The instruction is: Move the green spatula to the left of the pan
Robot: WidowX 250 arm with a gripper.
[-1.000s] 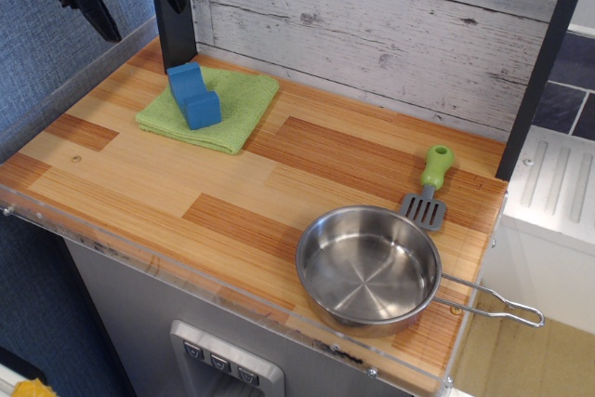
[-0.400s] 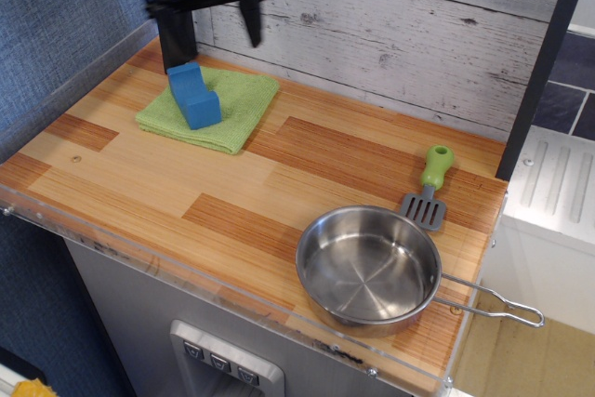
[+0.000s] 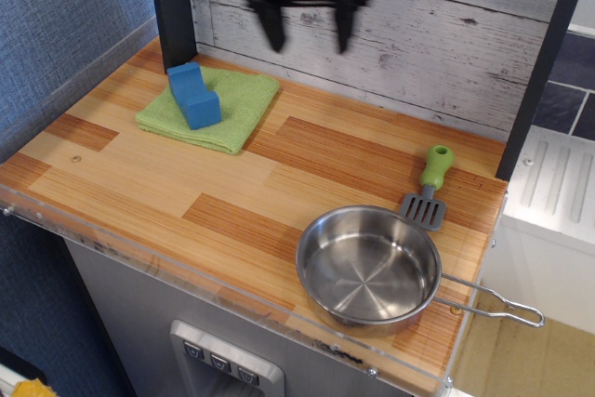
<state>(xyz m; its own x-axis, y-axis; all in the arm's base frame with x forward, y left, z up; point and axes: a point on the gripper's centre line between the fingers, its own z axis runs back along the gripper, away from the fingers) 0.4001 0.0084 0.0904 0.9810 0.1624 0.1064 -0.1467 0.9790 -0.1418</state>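
Observation:
The green spatula (image 3: 429, 187) lies on the wooden counter at the right, its lime handle pointing to the back and its grey slotted blade touching the far rim of the pan (image 3: 368, 267). The shiny steel pan sits at the front right, its wire loop handle (image 3: 493, 302) reaching past the right edge. My gripper (image 3: 309, 41) is open and empty, blurred, high above the back of the counter, well to the left of and behind the spatula.
A folded green cloth (image 3: 213, 105) with a blue block (image 3: 193, 95) on it lies at the back left. A dark post (image 3: 170, 6) stands behind it. A white plank wall (image 3: 437, 34) backs the counter. A clear lip (image 3: 186, 276) runs along the front edge.
My gripper has swept to the right from the far back left corner to above the back middle of the counter. The spatula, pan, cloth and block have not moved.

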